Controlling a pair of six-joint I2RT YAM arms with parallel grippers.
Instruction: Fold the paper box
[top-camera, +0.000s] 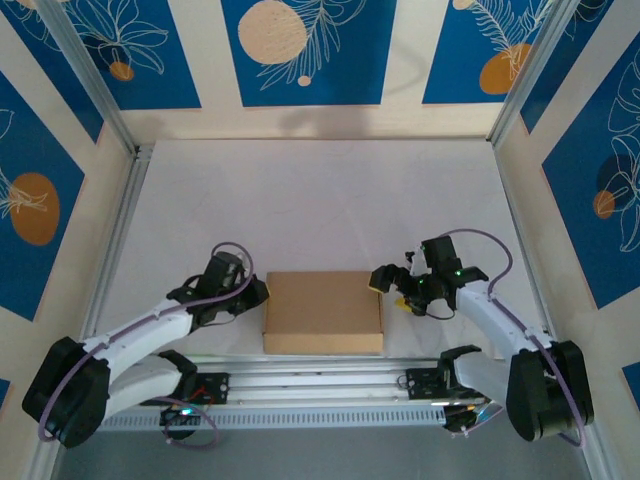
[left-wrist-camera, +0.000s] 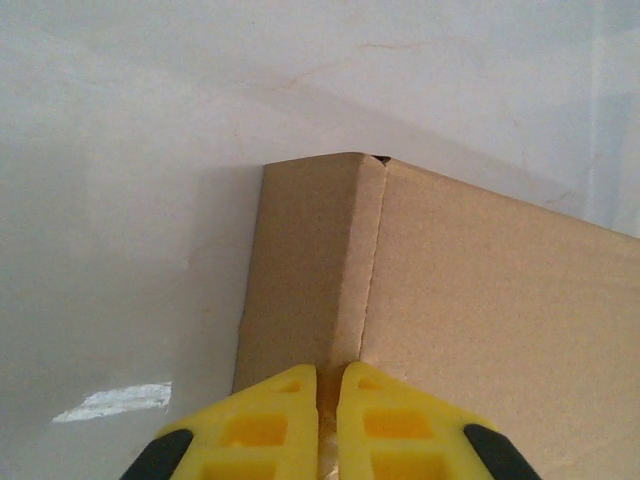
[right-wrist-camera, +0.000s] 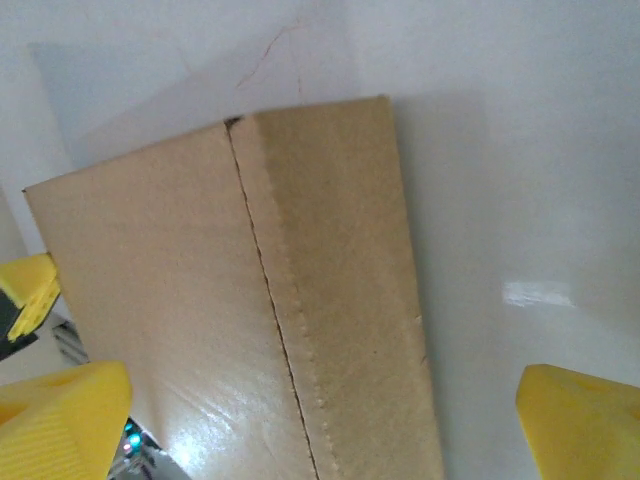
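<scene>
So, the fingers (left-wrist-camera: 270, 425) on your left gripper (left-wrist-camera: 328, 375) are squeezed shut, tips butted against the crease on the left edge of the box (left-wrist-camera: 480, 300). I can't make out any actual grab, so it reads more like a push to hold that side wall tucked in. Your right gripper (right-wrist-camera: 325, 405) is spread wide and straddles the right wall with nothing held, probably lined up to press it. The box looks closed up and lies flat on the table (top-camera: 320, 200), at the middle of the near edge, between both arms.
</scene>
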